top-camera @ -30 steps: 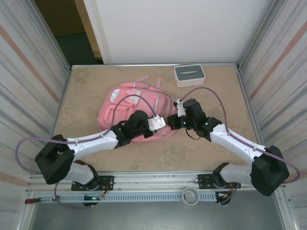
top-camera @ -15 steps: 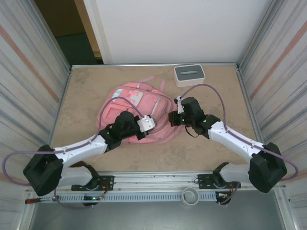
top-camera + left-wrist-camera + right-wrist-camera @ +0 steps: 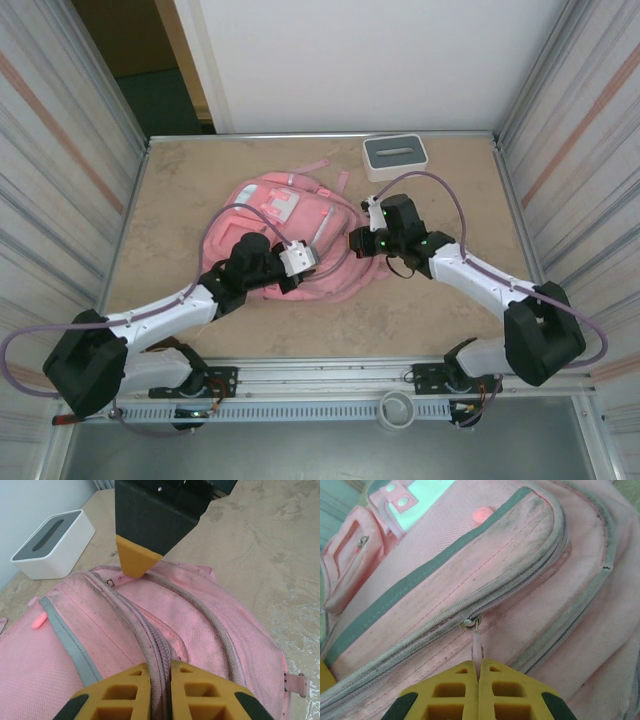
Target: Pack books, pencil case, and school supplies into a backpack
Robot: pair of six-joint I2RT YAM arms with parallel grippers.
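The pink backpack (image 3: 290,215) lies flat mid-table, its white-lined zips running across the top (image 3: 200,625). My left gripper (image 3: 303,262) (image 3: 160,666) is shut on a ridge of the backpack's zip seam at its near edge. My right gripper (image 3: 355,243) (image 3: 479,666) is shut on a pale pink zip pull tab (image 3: 478,647) that hangs from a metal slider (image 3: 470,623) on a closed zip. The right gripper's yellow fingertip (image 3: 136,560) shows opposite in the left wrist view. The books and the loose school supplies are out of view.
A white box with a grey slotted top (image 3: 394,156) (image 3: 52,542) stands at the back, just beyond the backpack. Pink straps (image 3: 318,166) trail toward it. Metal walls close in the table's left and right sides.
The left gripper has moved slightly to the left, and the backpack has shifted only a little. The right gripper has edged slightly farther back, still pinching its zip tab.
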